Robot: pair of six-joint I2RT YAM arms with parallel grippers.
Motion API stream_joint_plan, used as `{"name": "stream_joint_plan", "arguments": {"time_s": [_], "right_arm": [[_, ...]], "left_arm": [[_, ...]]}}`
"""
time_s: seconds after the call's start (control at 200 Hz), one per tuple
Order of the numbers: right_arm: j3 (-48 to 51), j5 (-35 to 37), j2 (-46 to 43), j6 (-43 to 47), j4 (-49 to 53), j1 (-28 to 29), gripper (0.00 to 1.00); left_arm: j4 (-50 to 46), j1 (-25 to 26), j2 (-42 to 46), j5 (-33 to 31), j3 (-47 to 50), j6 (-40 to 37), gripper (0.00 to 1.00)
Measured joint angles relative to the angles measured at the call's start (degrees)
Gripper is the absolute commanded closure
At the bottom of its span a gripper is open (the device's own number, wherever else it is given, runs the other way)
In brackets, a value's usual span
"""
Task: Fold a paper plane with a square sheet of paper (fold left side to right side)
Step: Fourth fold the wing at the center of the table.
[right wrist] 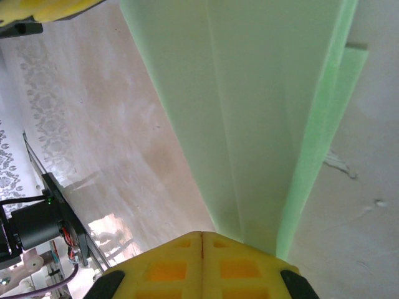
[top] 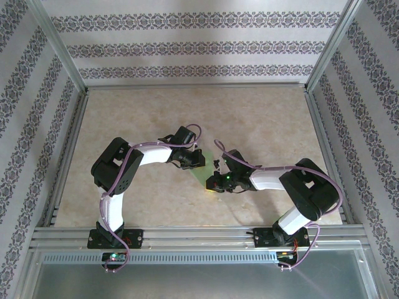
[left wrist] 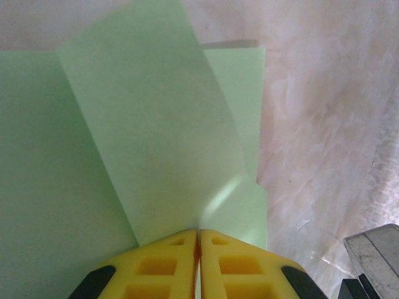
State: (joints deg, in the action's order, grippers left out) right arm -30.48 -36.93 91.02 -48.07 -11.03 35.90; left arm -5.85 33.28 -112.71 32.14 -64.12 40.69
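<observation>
The square sheet of paper (top: 207, 169) is light green and partly folded, lying mid-table between the two arms. My left gripper (top: 198, 161) reaches it from the left. In the left wrist view its yellow fingers (left wrist: 162, 265) are shut, and a raised flap of the paper (left wrist: 156, 124) runs up from the tips of the left gripper (left wrist: 199, 232), pinched there. My right gripper (top: 216, 180) comes in from the right. It is shut (right wrist: 202, 234), its tips at the near end of the creased, layered paper (right wrist: 262, 112). Whether paper lies between them is hidden.
The beige tabletop (top: 268, 124) is boxed in by aluminium rails (top: 199, 235) and patterned walls (top: 193, 43). A yellow finger of the left gripper (right wrist: 37, 9) shows in the top corner of the right wrist view. A grey metal part (left wrist: 374, 255) sits at the lower right of the left wrist view.
</observation>
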Motion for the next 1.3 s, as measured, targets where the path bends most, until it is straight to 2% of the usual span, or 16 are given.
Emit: {"name": "stream_joint_plan", "arguments": {"time_s": [0.809, 1.299], "right_arm": [[0.83, 0.46, 1.14, -0.02, -2.29, 0.74, 1.0], [4.07, 0.81, -2.12, 0.0, -2.58, 1.4, 1.0]], "left_arm": [[-0.04, 0.0, 0.0, -0.09, 0.0, 0.0, 0.89], [-0.57, 0.0, 0.0, 0.24, 0.0, 0.02, 0.89]]}}
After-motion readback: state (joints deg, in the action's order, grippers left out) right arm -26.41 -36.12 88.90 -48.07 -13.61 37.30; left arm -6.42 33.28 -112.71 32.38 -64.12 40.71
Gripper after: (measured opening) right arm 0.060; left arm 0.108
